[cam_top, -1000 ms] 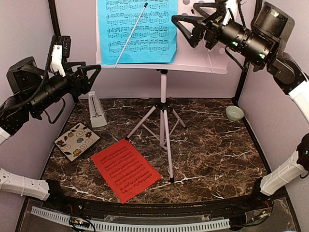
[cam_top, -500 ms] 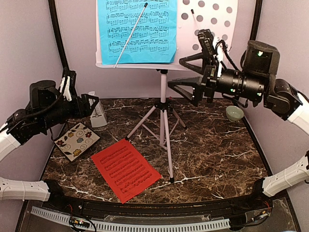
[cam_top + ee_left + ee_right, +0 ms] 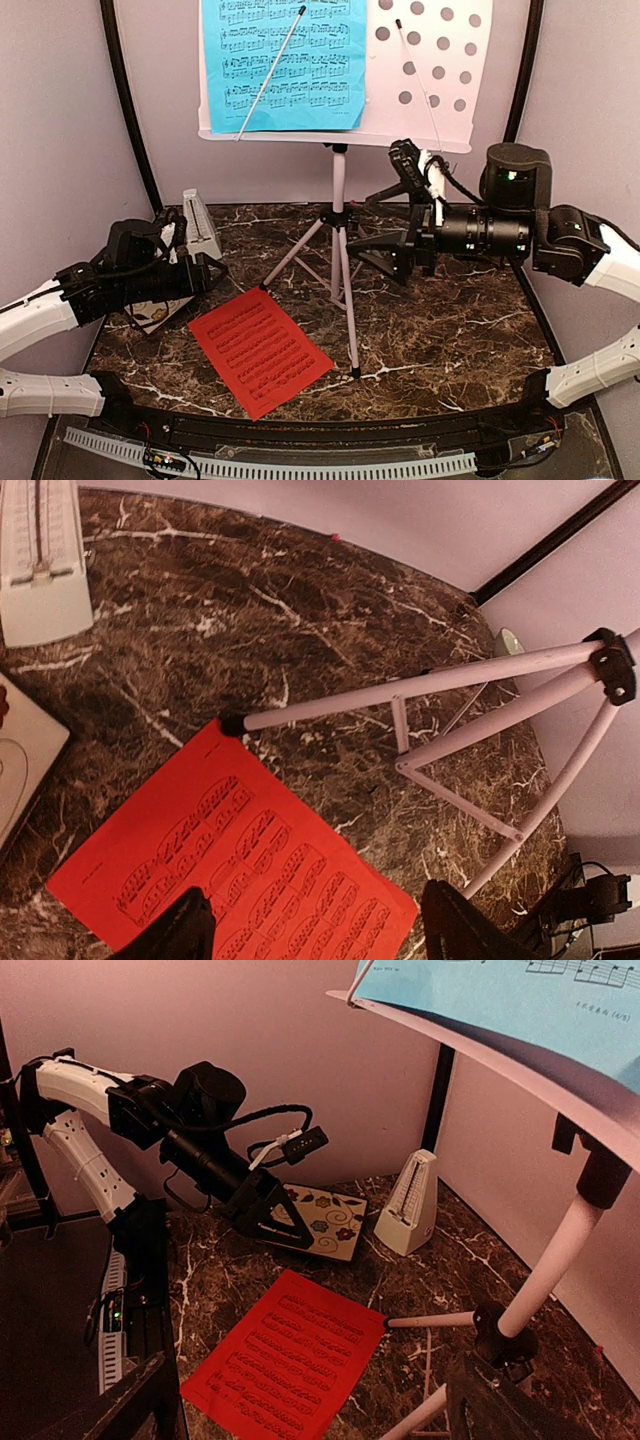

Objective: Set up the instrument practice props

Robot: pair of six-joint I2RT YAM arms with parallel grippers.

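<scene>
- I see the music stand [image 3: 338,200] upright on its three legs at the middle back of the dark marble table [image 3: 450,320]. Its white perforated desk sits at the top of the pole.
- The blue sheet [image 3: 285,60] rests on the left half of the desk, with a thin white rod [image 3: 270,72] slanting across it. The holes of the desk show on the right half.
- The red sheet [image 3: 260,350] lies flat on the table, front left of the stand. The foot of one leg ends right at the sheet's far corner; I cannot tell whether they touch.
- The metronome [image 3: 200,225] stands upright at the back left of the table, near the wall.
- The coaster [image 3: 325,1222] lies flat just beside the metronome, on its near side. In the top view my left arm covers most of it.
- The left claw [image 3: 208,276] hangs low over the table between the coaster and the red sheet, pointing toward the stand. Its fingers are spread wide and hold nothing; the left wrist view shows red sheet and table between them.
- The right claw [image 3: 365,228] sits to the right of the pole, near the legs and about level with the hub where they join, pointing left. Its fingers are spread wide and grip nothing.
</scene>
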